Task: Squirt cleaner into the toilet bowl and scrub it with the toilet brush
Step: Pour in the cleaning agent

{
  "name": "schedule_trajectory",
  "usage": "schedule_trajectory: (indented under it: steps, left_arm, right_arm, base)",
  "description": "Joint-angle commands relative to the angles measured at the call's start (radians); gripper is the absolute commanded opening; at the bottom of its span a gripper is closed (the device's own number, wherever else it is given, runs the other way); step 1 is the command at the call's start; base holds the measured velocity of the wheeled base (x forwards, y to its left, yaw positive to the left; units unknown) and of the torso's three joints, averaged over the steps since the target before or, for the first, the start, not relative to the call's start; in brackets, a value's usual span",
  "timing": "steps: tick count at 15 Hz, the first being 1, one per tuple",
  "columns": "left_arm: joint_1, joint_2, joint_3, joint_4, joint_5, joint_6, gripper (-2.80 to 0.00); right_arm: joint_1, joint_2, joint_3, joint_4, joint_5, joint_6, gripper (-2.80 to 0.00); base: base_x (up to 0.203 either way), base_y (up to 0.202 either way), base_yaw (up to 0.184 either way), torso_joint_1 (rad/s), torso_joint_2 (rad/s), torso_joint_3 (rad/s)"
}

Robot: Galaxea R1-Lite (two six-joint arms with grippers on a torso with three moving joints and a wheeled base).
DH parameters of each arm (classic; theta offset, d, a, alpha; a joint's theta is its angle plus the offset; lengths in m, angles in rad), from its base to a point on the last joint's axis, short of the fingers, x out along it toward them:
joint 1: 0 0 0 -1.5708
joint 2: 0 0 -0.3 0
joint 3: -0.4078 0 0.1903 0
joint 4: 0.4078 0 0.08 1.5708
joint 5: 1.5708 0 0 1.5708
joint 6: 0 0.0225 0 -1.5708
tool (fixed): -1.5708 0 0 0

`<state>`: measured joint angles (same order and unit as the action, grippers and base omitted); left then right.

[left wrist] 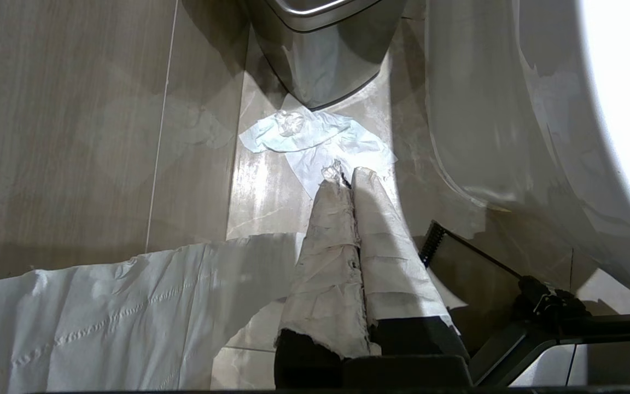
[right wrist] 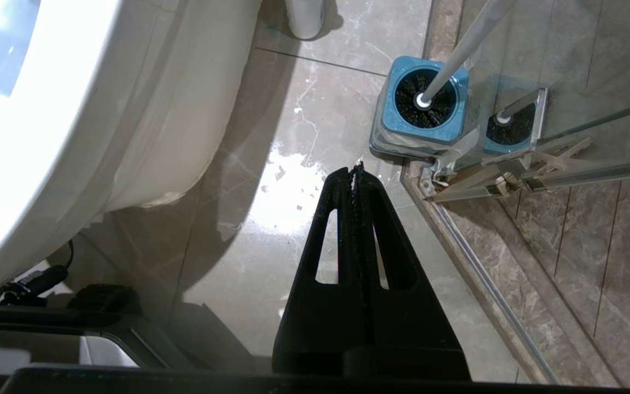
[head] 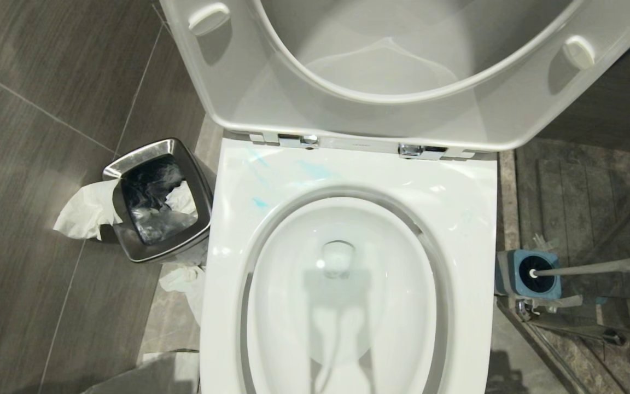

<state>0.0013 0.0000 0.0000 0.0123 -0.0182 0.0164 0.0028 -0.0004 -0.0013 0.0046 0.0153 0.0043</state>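
Observation:
The white toilet bowl fills the head view, with its seat and lid raised. Faint turquoise streaks of cleaner lie on the back left of the rim. To the right of the bowl, the toilet brush stands in its blue holder, grey handle leaning right. Neither gripper shows in the head view. My right gripper hangs shut and empty over wet floor, a short way from the brush and holder. My left gripper, its fingers wrapped in white, is shut and empty beside the bowl's outer wall.
A steel-rimmed bin with crumpled tissue stands left of the toilet. More paper lies on the floor under my left gripper, beside a large white sheet. A glass shower door with metal fittings borders the brush holder.

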Motion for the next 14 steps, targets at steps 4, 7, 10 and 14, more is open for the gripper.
schedule_trajectory:
  steps: [4,7,10,14]
  left_arm:
    - [0.0,0.002,0.002,0.0,0.0,-0.001,-2.8]
    - [0.0,0.0,0.002,0.0,0.0,-0.001,-2.8]
    - [0.0,0.002,0.002,0.0,0.0,-0.001,-2.8]
    - [0.0,0.0,0.002,0.0,0.0,-0.001,-2.8]
  right_arm:
    - [0.0,0.0,0.0,0.0,0.003,-0.015,-2.8]
    - [0.0,0.029,-0.005,0.011,0.005,-0.019,-2.8]
    - [0.0,0.047,-0.093,0.133,0.001,-0.018,-2.8]
    - [0.0,0.313,-0.368,0.446,-0.001,0.006,-2.8]
  base:
    - [0.0,0.0,0.0,0.0,0.0,0.0]
    - [0.0,0.0,0.0,0.0,0.0,0.0]
    - [0.0,0.0,0.0,0.0,0.0,0.0]
    - [0.0,0.0,0.0,0.0,0.0,0.0]
